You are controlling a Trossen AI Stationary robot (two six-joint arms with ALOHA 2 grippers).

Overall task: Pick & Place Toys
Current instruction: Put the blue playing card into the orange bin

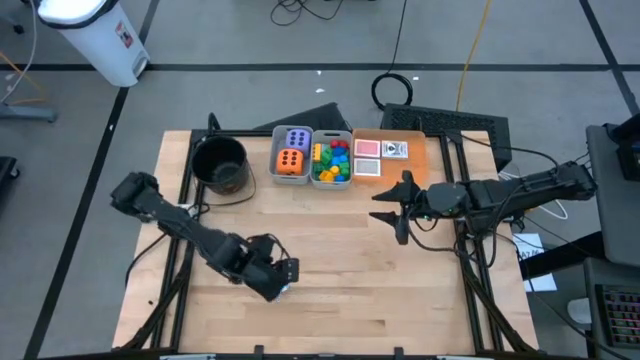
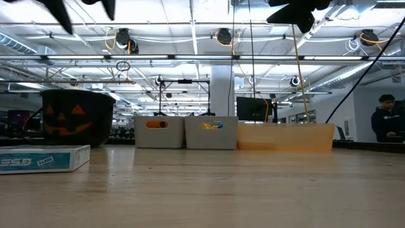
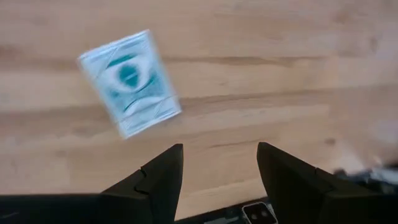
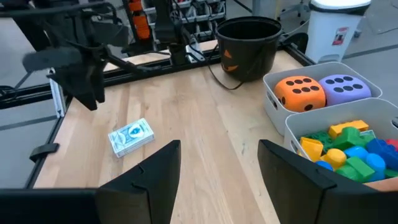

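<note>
Toys sit mostly at the far edge of the wooden table (image 1: pixel 340 260), and the black pumpkin-faced bucket (image 1: pixel 221 165) serves as the marker for the rest. Just beside the bucket stands a grey bin (image 1: pixel 291 155) with two dice, one purple die (image 1: pixel 297 139) and one orange die (image 1: pixel 291 162). A second grey bin (image 1: pixel 332 161) touches the first on the side away from the bucket and holds a heap of red, yellow, green and blue bricks (image 1: pixel 332 163), too piled up to count. Farther still from the bucket lies a flat orange tray (image 1: pixel 412 160) bearing three picture cards (image 1: pixel 368 148). One teal card box (image 4: pixel 131 137) lies flat on the bare wood, well apart from the bucket toward the table's near side. The left gripper (image 3: pixel 221 171) points down at the wood just beside that box, fingers spread and empty, its arm stretched low from the bucket's side. The right gripper (image 4: pixel 219 163) hangs above the table off the tray's near edge, well apart from the bucket, fingers parted and holding nothing, its arm reaching in level from the table's right edge.
</note>
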